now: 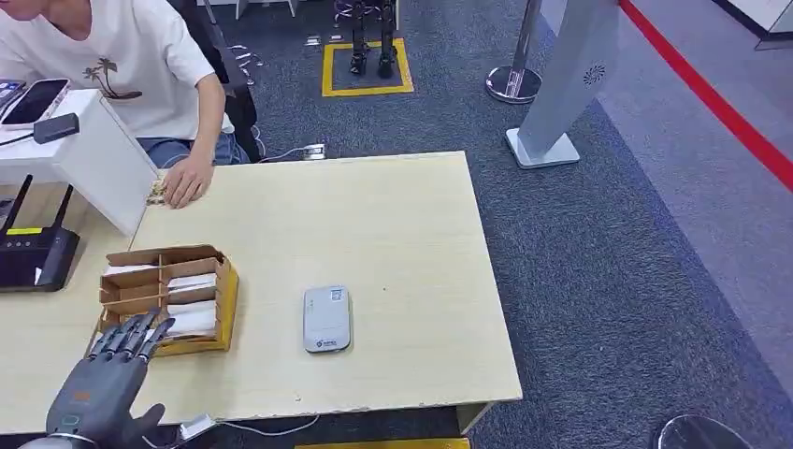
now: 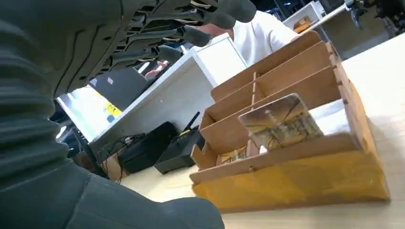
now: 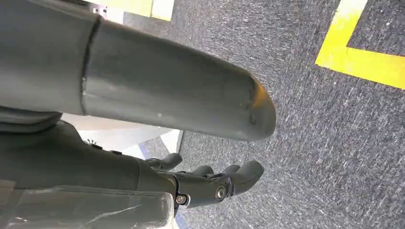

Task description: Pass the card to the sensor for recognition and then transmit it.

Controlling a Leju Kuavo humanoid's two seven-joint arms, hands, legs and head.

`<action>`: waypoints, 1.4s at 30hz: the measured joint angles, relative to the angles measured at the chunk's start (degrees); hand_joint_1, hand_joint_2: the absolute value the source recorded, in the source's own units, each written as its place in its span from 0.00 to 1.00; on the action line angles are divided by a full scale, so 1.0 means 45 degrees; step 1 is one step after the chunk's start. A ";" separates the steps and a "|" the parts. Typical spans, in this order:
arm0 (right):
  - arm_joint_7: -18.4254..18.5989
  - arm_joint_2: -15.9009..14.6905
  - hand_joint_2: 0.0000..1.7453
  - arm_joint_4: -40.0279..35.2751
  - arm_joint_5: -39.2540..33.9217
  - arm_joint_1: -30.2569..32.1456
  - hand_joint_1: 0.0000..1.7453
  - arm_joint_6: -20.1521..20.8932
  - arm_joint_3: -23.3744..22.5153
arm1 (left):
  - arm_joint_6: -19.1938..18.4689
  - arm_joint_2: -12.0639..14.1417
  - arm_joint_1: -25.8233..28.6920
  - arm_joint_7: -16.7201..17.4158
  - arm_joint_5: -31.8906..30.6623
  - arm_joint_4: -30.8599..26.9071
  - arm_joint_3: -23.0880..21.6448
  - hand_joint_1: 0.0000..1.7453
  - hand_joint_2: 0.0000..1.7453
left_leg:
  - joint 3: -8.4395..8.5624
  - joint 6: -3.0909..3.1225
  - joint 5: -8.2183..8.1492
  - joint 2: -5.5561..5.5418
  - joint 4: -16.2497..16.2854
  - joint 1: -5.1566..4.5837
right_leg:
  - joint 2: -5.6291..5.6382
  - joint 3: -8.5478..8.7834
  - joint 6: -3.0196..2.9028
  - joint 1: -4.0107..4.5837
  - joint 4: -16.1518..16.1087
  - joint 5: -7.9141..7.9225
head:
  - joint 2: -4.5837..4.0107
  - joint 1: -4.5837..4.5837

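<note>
A cardboard card box [image 1: 227, 301] with several compartments stands on the left of the wooden table [image 1: 393, 224]. White cards [image 1: 192, 316] lie in it. In the left wrist view one printed card [image 2: 282, 121] leans upright in the nearest compartment of the box [image 2: 296, 183]. My left hand [image 1: 108, 374] hovers just in front of the box, fingers [image 2: 191, 28] spread and holding nothing. A grey-white sensor [image 1: 326, 319] lies flat to the right of the box. My right hand [image 3: 95, 157] hangs over the carpet, holding nothing, with its fingers [image 3: 215, 183] apart from the thumb.
A person in a white shirt sits at the table's far left, one hand [image 1: 187, 180] resting on the table edge. A black router [image 1: 33, 257] and a white stand [image 1: 89, 154] are left of the box. A grey post base [image 1: 542, 145] stands on the carpet beyond.
</note>
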 joint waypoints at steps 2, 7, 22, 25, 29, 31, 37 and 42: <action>0.0000 0.0000 0.00 0.0005 0.0000 0.0000 0.00 0.0005 0.0034 | -0.0010 -0.0406 -0.0260 -0.0237 -0.0329 0.0241 0.0043 0.00 1.00 | 0.0002 0.0000 0.0000 -0.0001 0.0001 -0.0001 | 0.0000 -0.0002 0.0000 0.0000 -0.0001 0.0000 | 0.0000 -0.0004; -0.0029 0.0000 0.00 0.0000 0.0000 -0.0029 0.00 0.0010 0.0238 | -0.0044 -0.1470 -0.1219 -0.0961 -0.0879 0.1150 0.0102 0.00 1.00 | 0.0002 0.0000 0.0000 -0.0015 0.0001 0.0000 | -0.0015 0.0004 0.0000 -0.0001 -0.0001 0.0000 | 0.0000 0.0000; -0.0039 -0.0039 0.00 0.0000 0.0000 -0.0055 0.00 0.0039 0.0520 | -0.0131 -0.2855 -0.2462 -0.1491 -0.1218 0.2656 0.0102 0.00 1.00 | 0.0003 0.0001 0.0001 -0.0014 0.0001 0.0000 | -0.0008 -0.0001 -0.0001 0.0000 -0.0001 -0.0001 | 0.0000 0.0000; -0.0039 -0.0049 0.00 0.0000 0.0000 -0.0056 0.00 0.0039 0.0554 | -0.0131 -0.2991 -0.2575 -0.1525 -0.1243 0.2841 0.0102 0.00 1.00 | 0.0003 0.0001 0.0001 -0.0014 0.0001 0.0000 | -0.0008 -0.0001 -0.0001 0.0000 -0.0001 -0.0001 | 0.0000 -0.0005; -0.0039 -0.0073 0.00 0.0005 0.0000 -0.0054 0.00 0.0039 0.0588 | -0.0132 -0.3098 -0.2657 -0.1574 -0.1257 0.3026 0.0102 0.00 1.00 | 0.0004 0.0001 0.0001 -0.0013 0.0002 0.0000 | -0.0006 -0.0001 -0.0001 0.0000 -0.0001 -0.0001 | 0.0000 -0.0005; -0.0044 -0.0087 0.00 0.0000 0.0000 -0.0054 0.00 0.0044 0.0588 | -0.0136 -0.3137 -0.2680 -0.1574 -0.1287 0.3084 0.0102 0.00 1.00 | 0.0003 0.0001 0.0001 -0.0013 0.0002 0.0000 | -0.0007 -0.0001 -0.0001 0.0000 -0.0001 -0.0001 | 0.0000 -0.0005; 0.0005 -0.0112 0.00 0.0000 -0.0005 -0.0052 0.00 0.0044 0.0588 | -0.0447 -0.2933 -0.2513 -0.1399 -0.1437 0.3059 0.0107 0.00 1.00 | 0.0000 0.0000 0.0000 -0.0012 0.0001 0.0001 | -0.0006 0.0000 -0.0002 0.0001 0.0000 -0.0001 | 0.0000 -0.0005; 0.0005 -0.0112 0.00 0.0000 -0.0005 -0.0052 0.00 0.0044 0.0588 | -0.0447 -0.2933 -0.2513 -0.1399 -0.1437 0.3059 0.0107 0.00 1.00 | 0.0000 0.0000 0.0000 -0.0012 0.0001 0.0001 | -0.0006 0.0000 -0.0002 0.0001 0.0000 -0.0001 | 0.0000 -0.0005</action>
